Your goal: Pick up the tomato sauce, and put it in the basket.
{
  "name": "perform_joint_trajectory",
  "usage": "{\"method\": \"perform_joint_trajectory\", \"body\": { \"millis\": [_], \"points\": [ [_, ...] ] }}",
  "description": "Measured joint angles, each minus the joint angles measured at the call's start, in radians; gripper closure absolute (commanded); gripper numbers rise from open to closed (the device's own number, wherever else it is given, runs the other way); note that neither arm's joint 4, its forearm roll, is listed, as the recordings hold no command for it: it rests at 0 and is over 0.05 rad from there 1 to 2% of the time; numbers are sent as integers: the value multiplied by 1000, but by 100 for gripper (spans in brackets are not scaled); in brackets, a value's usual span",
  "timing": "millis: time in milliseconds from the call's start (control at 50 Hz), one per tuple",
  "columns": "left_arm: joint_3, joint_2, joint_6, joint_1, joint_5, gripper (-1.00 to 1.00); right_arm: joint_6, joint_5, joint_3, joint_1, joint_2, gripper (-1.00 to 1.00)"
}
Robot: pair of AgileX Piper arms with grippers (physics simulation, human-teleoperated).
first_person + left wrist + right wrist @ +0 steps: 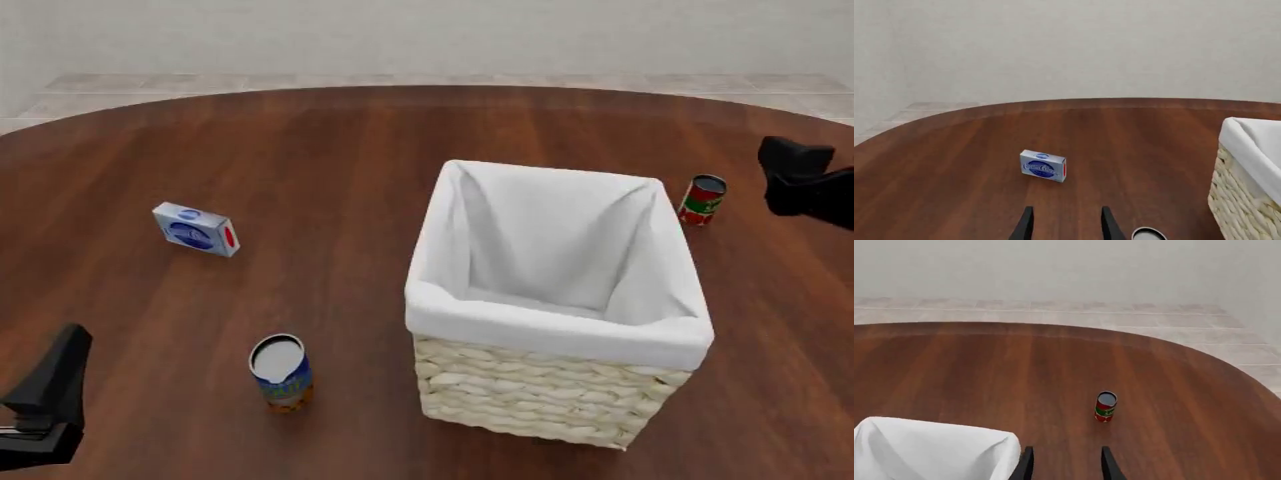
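Nearest the front camera, the left gripper (47, 400) sits at the bottom left edge, mostly cut off; its wrist view shows two dark fingers (1025, 226) parted with nothing between them. Just beyond it a blue-and-orange can (282, 372) stands upright, and further off lies a small blue and white box (195, 228).

Filling the middle of the table (320, 150) is the basket (554, 390), pale wicker with white cloth folded over its rim.

Standing upright past the basket's far right corner, close beside it but not touching, the tomato sauce (702, 199) has its long axis vertical and its silvery-grey top facing up. Its label is red with a green band; the print is too small to read.

At the right edge the right gripper (801, 180) is partly out of frame, near the can but apart from it. From the right wrist camera its fingers (1109, 465) are spread and empty, the can (1105, 406) ahead of them
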Motion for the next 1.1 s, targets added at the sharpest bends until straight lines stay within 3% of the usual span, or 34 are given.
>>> {"method": "perform_joint_trajectory", "body": {
  "millis": [660,1100],
  "points": [
    [0,0,0,0,0,-100,-49,-135,-145,-131,376,-100],
    [0,0,0,0,0,-100,-36,-227,-241,-167,610,-100]
  ]
}}
